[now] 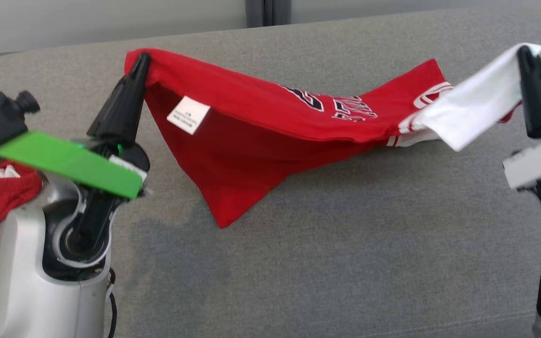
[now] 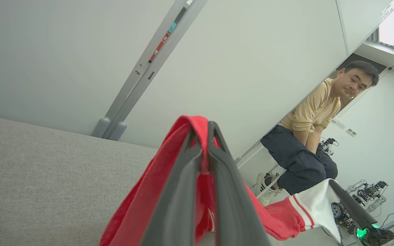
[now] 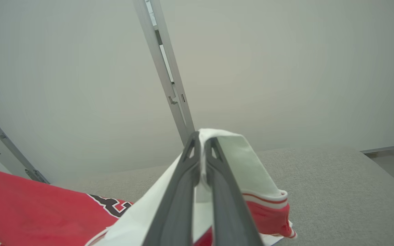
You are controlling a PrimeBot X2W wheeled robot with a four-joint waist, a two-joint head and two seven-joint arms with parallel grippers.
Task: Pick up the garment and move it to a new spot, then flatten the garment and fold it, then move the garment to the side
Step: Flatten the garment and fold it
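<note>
Grey fabric surface (image 1: 298, 281) with the red garment (image 1: 251, 155) strung across it, long axis running left to right and sagging mid-span. Left gripper (image 1: 142, 57) is pinched shut on the red corner, right gripper (image 1: 524, 50) on the white end (image 1: 477, 103).

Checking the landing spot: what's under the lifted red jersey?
Grey cushion shows beneath the red jersey along its raised edge; anything below its draped middle is hidden.

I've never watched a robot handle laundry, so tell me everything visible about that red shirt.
The red shirt seems soft jersey cloth, with dark white-edged lettering, red-striped white trim and a white label. It hangs stretched between the left fingers, shut on a red edge, and the right fingers, shut on its white part. Its lower corner sags onto the grey cushion.
</note>
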